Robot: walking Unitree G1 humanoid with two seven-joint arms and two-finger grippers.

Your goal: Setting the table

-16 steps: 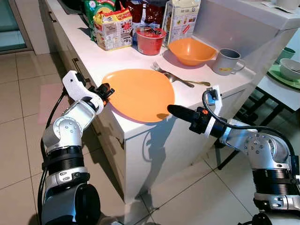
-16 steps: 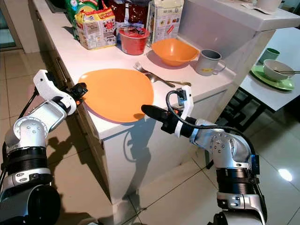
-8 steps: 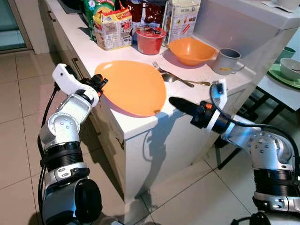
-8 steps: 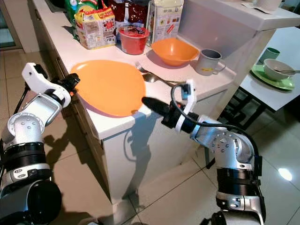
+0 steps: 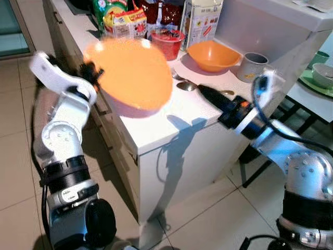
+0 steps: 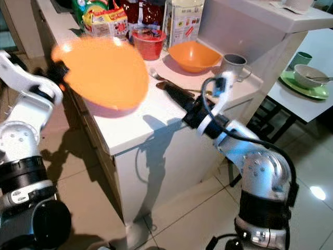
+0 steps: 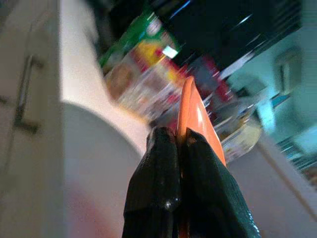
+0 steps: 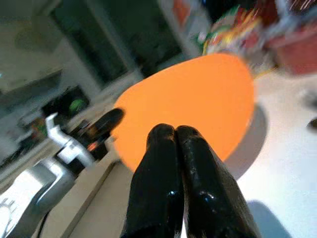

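A large orange plate (image 5: pixel 132 73) hangs tilted above the white counter (image 5: pixel 171 122), clear of its top. My left gripper (image 5: pixel 91 70) is shut on the plate's left rim; in the left wrist view the black fingers (image 7: pixel 163 163) pinch the plate's thin edge (image 7: pixel 190 106). My right gripper (image 5: pixel 205 94) is shut with nothing in it and reaches over the counter beside the plate, close to a spoon (image 5: pixel 184 86) and a fork (image 6: pixel 156 75). In the right wrist view the plate (image 8: pixel 188 104) lies just past that gripper's (image 8: pixel 173 130) tips.
An orange bowl (image 5: pixel 213 54), a grey mug (image 5: pixel 252 66), a red cup (image 5: pixel 167 42) and food packets (image 5: pixel 122 23) stand further back on the counter. To the right, a side table holds a green plate with a bowl (image 6: pixel 304 78). Tiled floor lies on my left.
My left gripper has lifted the orange plate off the counter, up and to the left, tilting it. My right gripper has moved almost straight up.
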